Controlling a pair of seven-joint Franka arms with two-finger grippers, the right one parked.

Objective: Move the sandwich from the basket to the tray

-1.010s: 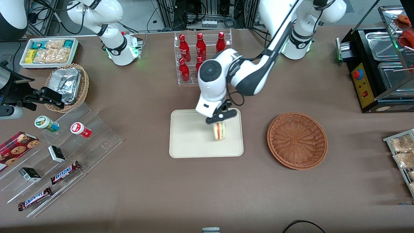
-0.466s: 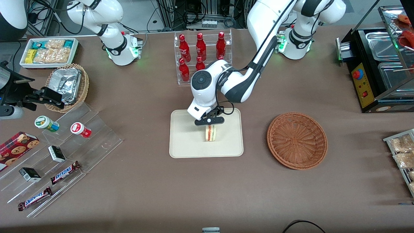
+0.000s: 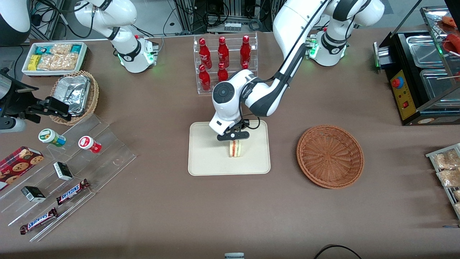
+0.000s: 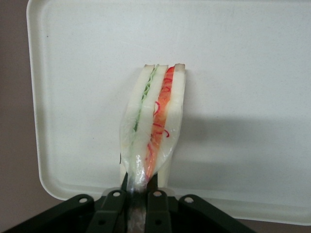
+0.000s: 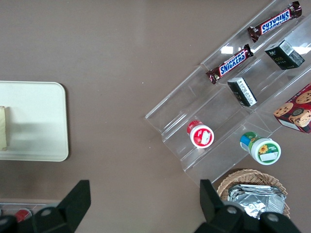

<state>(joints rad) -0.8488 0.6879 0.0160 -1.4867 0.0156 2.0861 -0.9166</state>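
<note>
At the bottom left of the front view, a stepped clear acrylic stand (image 3: 68, 169) holds two Snickers bars (image 3: 54, 207), two small dark boxes (image 3: 63, 171) and two small round tubs (image 3: 90, 144); a red cookie box (image 3: 18, 165) lies at the frame's left edge. At the lower right edge sits a wire rack of snack bags (image 3: 447, 172).

In the middle of the frame lies the tray (image 3: 208, 158), cream-coloured with rounded corners, flat on the brown table (image 3: 230, 216). The sandwich (image 3: 235, 149) stands on edge on the tray, near its centre, red and green filling facing the camera. The gripper (image 3: 233, 136) is directly above it, pointing down; in the wrist view its jaws are drawn narrow, pinching the clear wrapper at the sandwich's (image 4: 153, 121) upper edge, and the lower end of the wedge meets the tray surface (image 4: 243, 73). To the right of the tray in the front view, well apart from it, is the basket (image 3: 330, 156), a round reddish-brown wicker bowl with nothing in it.

Farther up the frame, above the tray, a clear rack of red bottles (image 3: 222, 57) stands in the upper middle. At upper left are a tan wicker basket of foil packets (image 3: 75, 95) and, higher still, a white bin of snacks (image 3: 54, 57). At upper right stands a black counter appliance with metal pans (image 3: 420, 75)
</note>
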